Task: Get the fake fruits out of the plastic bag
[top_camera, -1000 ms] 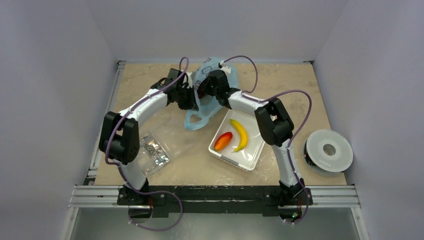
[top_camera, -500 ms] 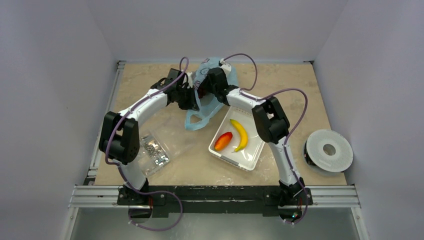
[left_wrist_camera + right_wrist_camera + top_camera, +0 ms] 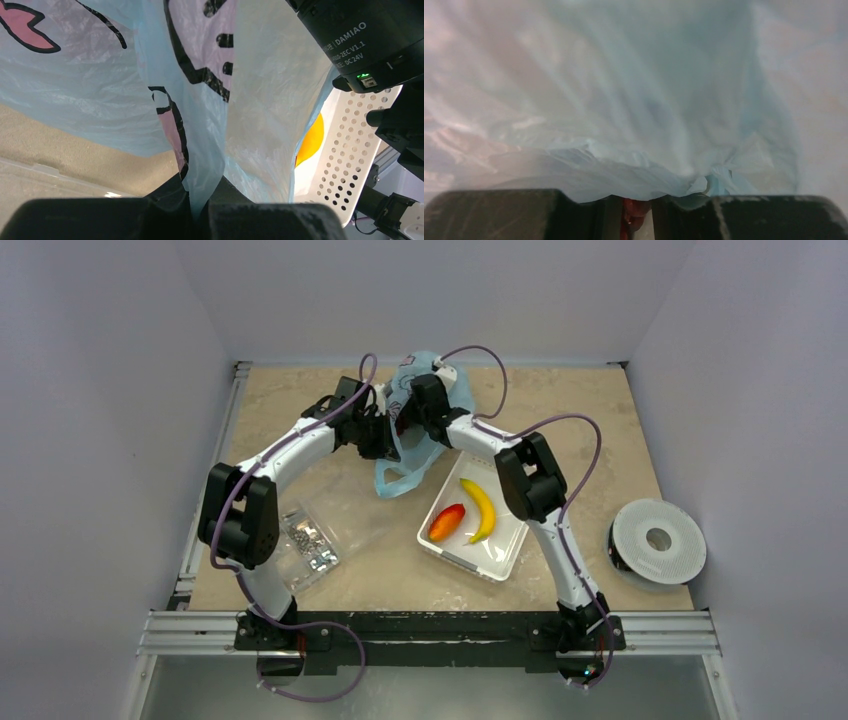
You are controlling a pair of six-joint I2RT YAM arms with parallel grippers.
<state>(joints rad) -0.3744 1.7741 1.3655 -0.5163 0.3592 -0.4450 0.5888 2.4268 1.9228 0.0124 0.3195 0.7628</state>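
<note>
The light-blue plastic bag [image 3: 432,390] lies at the back middle of the table, its handles [image 3: 398,480] trailing toward me. My left gripper [image 3: 384,443] is shut on a fold of the bag [image 3: 202,165] at its left side. My right gripper [image 3: 408,418] is pushed in against the bag, whose film [image 3: 624,100] fills the right wrist view. A dark-red glossy fruit [image 3: 634,212] sits pinched between its fingers. An orange-red mango [image 3: 446,522] lies in the white tray [image 3: 505,550]. Other fruits are hidden.
A yellow banana [image 3: 480,508] lies beside the mango in the tray; it also shows past the bag's edge in the left wrist view [image 3: 310,142]. A clear packet of metal bits [image 3: 308,542] lies at front left. A white spool [image 3: 657,540] sits at the right edge.
My right arm has swung left and pushed its gripper further into the bag. The bag's handles have drawn up slightly. The left gripper has kept its hold.
</note>
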